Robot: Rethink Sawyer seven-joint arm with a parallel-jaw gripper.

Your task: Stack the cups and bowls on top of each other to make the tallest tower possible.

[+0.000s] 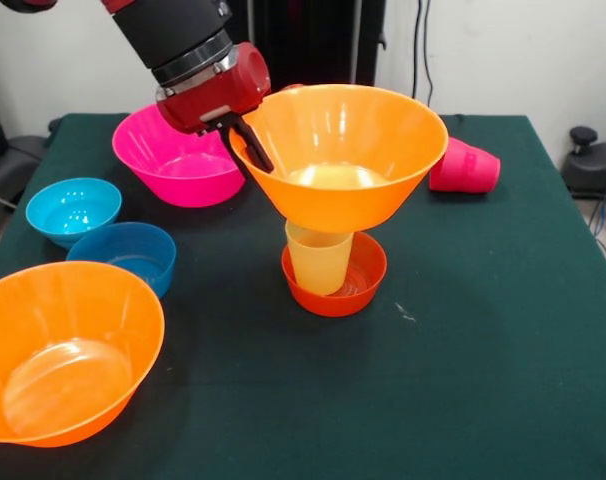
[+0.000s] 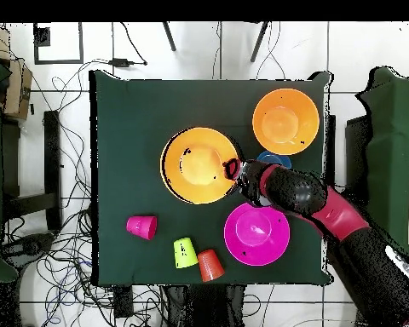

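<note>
At the centre of the front view the gripper is clamped on the left rim of a large translucent orange plastic bowl, which sits upright on a ribbed pale yellow tumbler standing in a small red-orange bowl. The bowl looks light, thin-walled and slick, so the rim seems the only sensible hold, and its perch looks top-heavy. From overhead it hides the tumbler and the small bowl entirely; the far finger is hidden inside it.

Large orange bowl upright atop pale yellow cup inside small red-orange bowl.
</note>
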